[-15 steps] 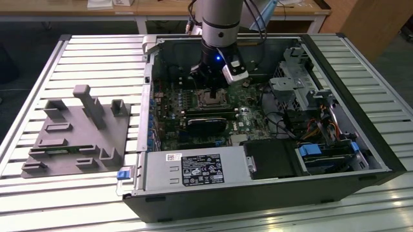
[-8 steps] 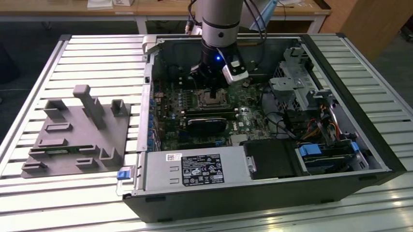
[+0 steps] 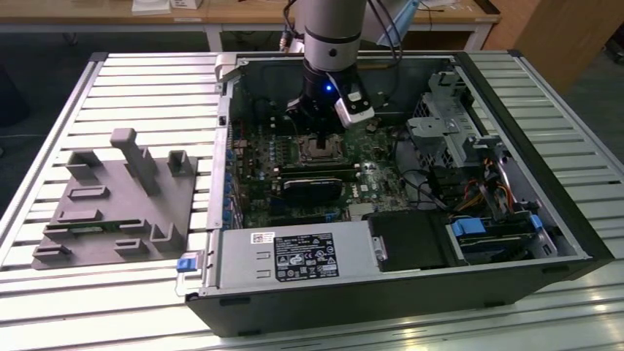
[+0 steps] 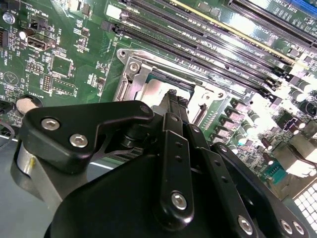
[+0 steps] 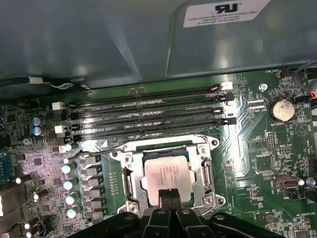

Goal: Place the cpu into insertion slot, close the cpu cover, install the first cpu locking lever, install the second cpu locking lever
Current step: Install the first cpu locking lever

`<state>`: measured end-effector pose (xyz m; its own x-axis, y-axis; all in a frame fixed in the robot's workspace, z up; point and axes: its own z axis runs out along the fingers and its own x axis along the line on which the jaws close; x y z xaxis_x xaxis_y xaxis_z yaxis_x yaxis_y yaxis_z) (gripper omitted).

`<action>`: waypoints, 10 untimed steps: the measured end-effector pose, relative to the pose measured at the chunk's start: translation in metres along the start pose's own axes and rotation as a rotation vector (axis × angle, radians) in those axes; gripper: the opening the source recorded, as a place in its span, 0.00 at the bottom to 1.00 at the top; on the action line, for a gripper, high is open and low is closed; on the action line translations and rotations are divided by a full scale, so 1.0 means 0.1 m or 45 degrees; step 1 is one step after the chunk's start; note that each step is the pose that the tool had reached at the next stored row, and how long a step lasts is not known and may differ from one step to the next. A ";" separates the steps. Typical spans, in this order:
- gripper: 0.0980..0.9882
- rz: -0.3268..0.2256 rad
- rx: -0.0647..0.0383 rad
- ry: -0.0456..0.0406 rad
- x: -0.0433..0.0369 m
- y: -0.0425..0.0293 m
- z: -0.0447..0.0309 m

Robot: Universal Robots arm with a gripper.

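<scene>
The cpu (image 5: pixel 166 174) lies flat in the insertion slot (image 5: pixel 130 181), its silver-tan top showing through the window of the cpu cover (image 5: pixel 204 171), which lies down over it. My gripper (image 5: pixel 170 195) is shut, its two thin black fingertips pressed together with nothing between them, right at the cpu's edge. In the second wrist view the gripper (image 4: pixel 174 101) stands over the cpu (image 4: pixel 156 91) and the cpu cover (image 4: pixel 136 74). A wire locking lever (image 5: pixel 94 152) sticks out sideways from the socket. In the exterior view the gripper (image 3: pixel 317 126) hangs just above the insertion slot (image 3: pixel 317 151).
Long black memory slots (image 5: pixel 148 111) run beside the socket. The open computer case (image 3: pixel 575 241) walls in the board, with a black card (image 3: pixel 314 191), drive cages (image 3: pixel 443 110) and cables nearby. A grey fixture (image 3: pixel 117 205) sits outside the case at the exterior view's left.
</scene>
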<state>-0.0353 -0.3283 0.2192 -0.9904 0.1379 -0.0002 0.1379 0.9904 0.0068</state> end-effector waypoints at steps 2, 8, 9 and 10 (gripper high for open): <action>0.01 0.000 0.000 -0.001 0.053 -0.007 0.000; 0.01 0.000 0.000 -0.002 0.149 -0.021 -0.001; 0.01 0.000 0.000 -0.003 0.164 -0.023 -0.001; 0.01 0.000 0.000 -0.003 0.179 -0.025 -0.001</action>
<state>-0.0534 -0.3283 0.2192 -0.9905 0.1377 -0.0025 0.1377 0.9904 0.0070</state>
